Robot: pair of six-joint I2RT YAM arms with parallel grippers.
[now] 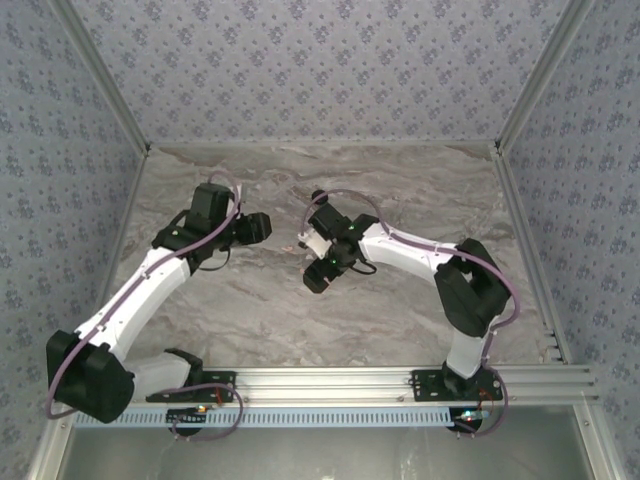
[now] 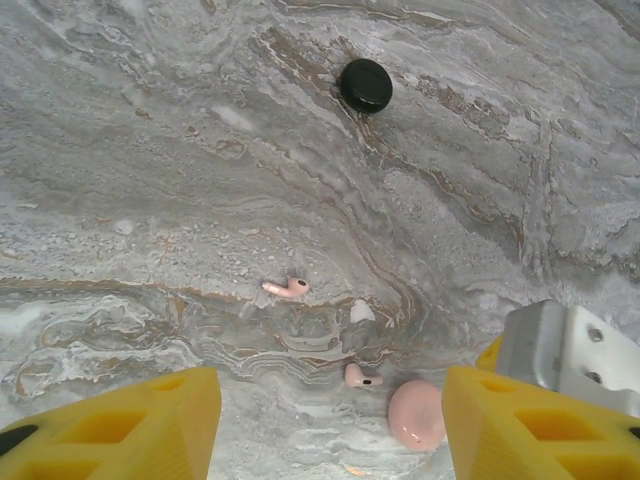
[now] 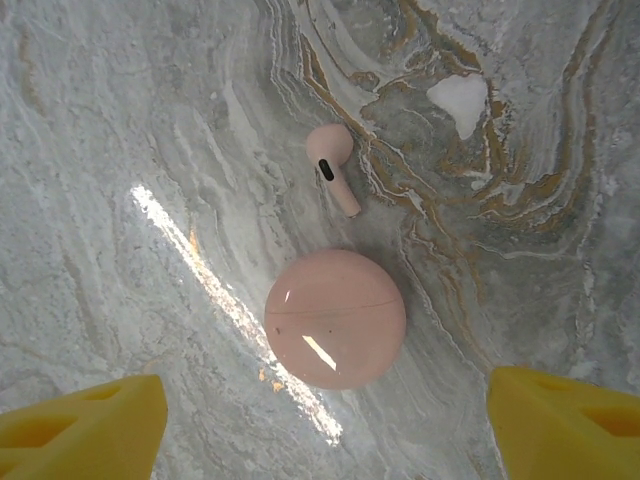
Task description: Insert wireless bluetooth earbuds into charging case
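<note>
The wireless bluetooth earbuds are pink, not black. One earbud [image 2: 287, 288] lies apart on the marble; the other earbud [image 2: 362, 377] [image 3: 332, 165] lies just beside the charging case [image 2: 417, 414] [image 3: 335, 318]. The case is a round pink shell lying shut, with its seam showing. My right gripper [image 3: 325, 430] [image 1: 322, 250] hangs open over the case, which lies on the table between its yellow fingers [image 3: 80, 430], untouched. My left gripper [image 2: 330, 430] [image 1: 255, 228] is open and empty, just to the left of both earbuds and the case.
A black round puck [image 2: 365, 85] lies farther out on the marble table [image 1: 400, 300]. A white chip-like mark [image 2: 362, 312] [image 3: 458, 100] sits between the earbuds. Part of the right gripper's grey body [image 2: 565, 345] stands close beside the case. Patterned walls [image 1: 320, 70] enclose the table.
</note>
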